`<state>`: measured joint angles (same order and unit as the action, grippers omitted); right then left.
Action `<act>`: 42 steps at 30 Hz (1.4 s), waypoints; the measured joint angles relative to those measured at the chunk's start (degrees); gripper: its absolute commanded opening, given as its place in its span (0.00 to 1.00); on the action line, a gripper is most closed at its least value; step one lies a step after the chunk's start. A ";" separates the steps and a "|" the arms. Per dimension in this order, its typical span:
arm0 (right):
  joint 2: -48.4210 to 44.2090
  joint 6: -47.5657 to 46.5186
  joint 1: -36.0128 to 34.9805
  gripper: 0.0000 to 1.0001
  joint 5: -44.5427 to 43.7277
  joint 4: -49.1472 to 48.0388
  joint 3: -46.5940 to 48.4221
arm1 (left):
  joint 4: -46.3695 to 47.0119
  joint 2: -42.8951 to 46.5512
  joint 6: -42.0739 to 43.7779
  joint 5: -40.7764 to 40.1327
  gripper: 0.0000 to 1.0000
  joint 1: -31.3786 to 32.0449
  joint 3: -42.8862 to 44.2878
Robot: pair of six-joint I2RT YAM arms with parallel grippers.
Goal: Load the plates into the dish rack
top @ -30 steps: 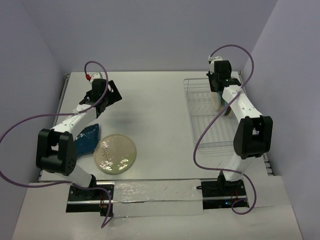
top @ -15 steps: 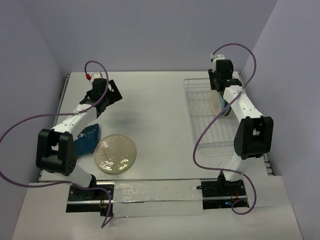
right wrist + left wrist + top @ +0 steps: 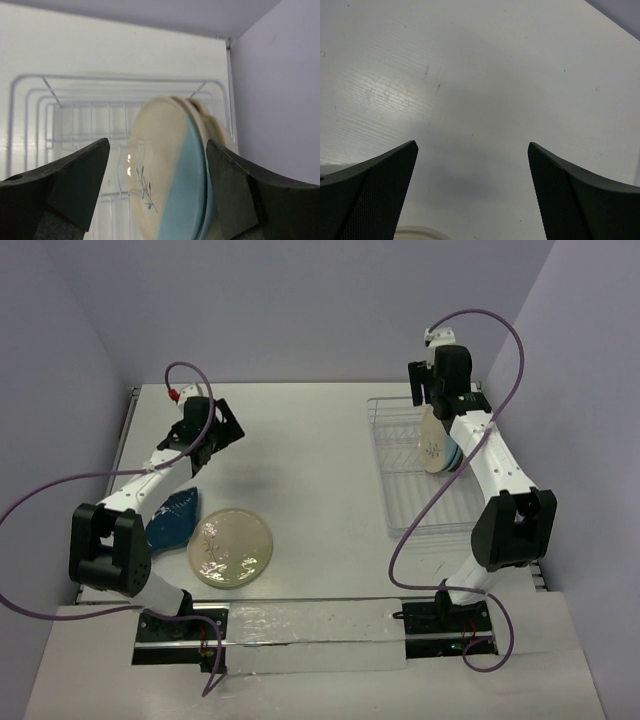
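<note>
The white wire dish rack (image 3: 408, 502) lies at the right of the table. A cream-and-light-blue plate (image 3: 434, 445) with a sprig stands upright in it. In the right wrist view that plate (image 3: 167, 170) stands free between the spread fingers of my right gripper (image 3: 157, 146), with other plate rims (image 3: 204, 119) close behind it. My right gripper (image 3: 428, 400) hangs open just above the plate's top edge. A pale green floral plate (image 3: 230, 547) lies flat at front left, a dark blue plate (image 3: 172, 518) beside it, partly under my left arm. My left gripper (image 3: 222, 428) is open over bare table (image 3: 485, 90).
The rack's wire rim (image 3: 30, 95) and upright prongs fill the table's right side, next to the purple right wall (image 3: 280, 100). A pale rim (image 3: 415, 233) shows at the bottom edge of the left wrist view. Purple cables loop above both arms.
My right gripper has opened and let go of the cream-and-light-blue plate, then lifted back a little. The plate stays upright in the rack. The left arm has hardly moved.
</note>
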<state>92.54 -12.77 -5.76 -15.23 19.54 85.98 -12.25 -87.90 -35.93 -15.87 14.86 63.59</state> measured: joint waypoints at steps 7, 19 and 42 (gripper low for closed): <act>-4.18 2.54 -2.39 0.93 -0.43 -0.91 4.06 | -2.99 5.53 -3.67 -1.46 0.99 1.18 -1.98; -6.12 12.95 -16.20 1.00 9.94 -0.99 6.16 | -16.27 28.72 -17.73 -3.31 0.99 3.94 -21.16; 11.90 29.37 -33.06 1.00 31.75 -6.98 -4.97 | -44.16 28.06 -47.68 -4.43 0.99 4.07 -30.51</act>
<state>104.45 16.60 -38.81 16.53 12.56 81.01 -56.41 -59.84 -83.60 -20.29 18.93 33.08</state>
